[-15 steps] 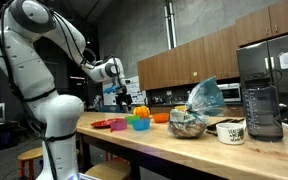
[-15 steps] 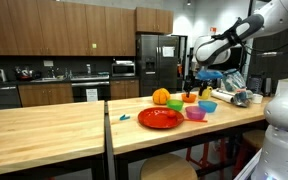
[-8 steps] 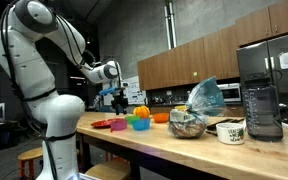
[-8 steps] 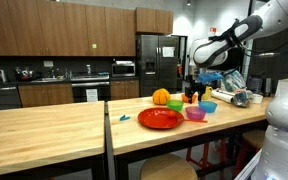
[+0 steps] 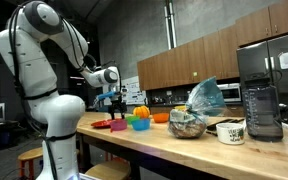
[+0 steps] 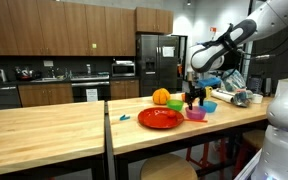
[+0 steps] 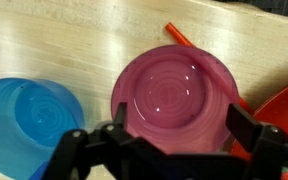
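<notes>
My gripper (image 7: 182, 125) is open and empty, its two black fingers straddling a pink bowl (image 7: 174, 92) just below it on the wooden counter. In both exterior views the gripper (image 6: 195, 97) (image 5: 117, 103) hangs a little above the pink bowl (image 6: 195, 114) (image 5: 117, 125). A blue bowl (image 7: 29, 115) (image 6: 208, 106) stands close beside it. A red plate (image 7: 284, 112) (image 6: 160, 118) lies on the other side.
An orange fruit (image 6: 161, 97), a green bowl (image 6: 175, 104) and an orange bowl (image 6: 189, 98) stand behind the plate. A blue bag (image 5: 206, 96) of bread, a mug (image 5: 230, 131) and a water bottle sit farther along the counter.
The gripper has come down toward the pink bowl and moved slightly along the counter. The bowls and plate have not moved.
</notes>
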`<state>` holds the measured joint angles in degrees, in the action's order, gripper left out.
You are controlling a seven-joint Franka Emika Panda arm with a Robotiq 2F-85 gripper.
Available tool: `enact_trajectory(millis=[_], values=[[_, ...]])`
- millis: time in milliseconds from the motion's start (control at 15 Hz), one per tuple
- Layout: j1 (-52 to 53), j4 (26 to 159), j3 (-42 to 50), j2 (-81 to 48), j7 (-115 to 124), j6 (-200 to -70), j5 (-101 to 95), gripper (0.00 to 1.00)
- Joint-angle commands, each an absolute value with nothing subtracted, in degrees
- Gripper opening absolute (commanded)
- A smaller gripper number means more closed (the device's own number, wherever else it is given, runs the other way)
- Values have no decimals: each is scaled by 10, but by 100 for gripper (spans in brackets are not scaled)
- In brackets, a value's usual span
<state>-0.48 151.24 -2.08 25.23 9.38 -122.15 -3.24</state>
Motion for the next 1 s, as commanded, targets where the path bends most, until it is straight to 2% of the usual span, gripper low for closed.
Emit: enact_trajectory(millis=[0,933], values=[[2,1502,-21,230,76,-1209,-23,100],[-27,1470,3,158,75,-1240,-34,100]])
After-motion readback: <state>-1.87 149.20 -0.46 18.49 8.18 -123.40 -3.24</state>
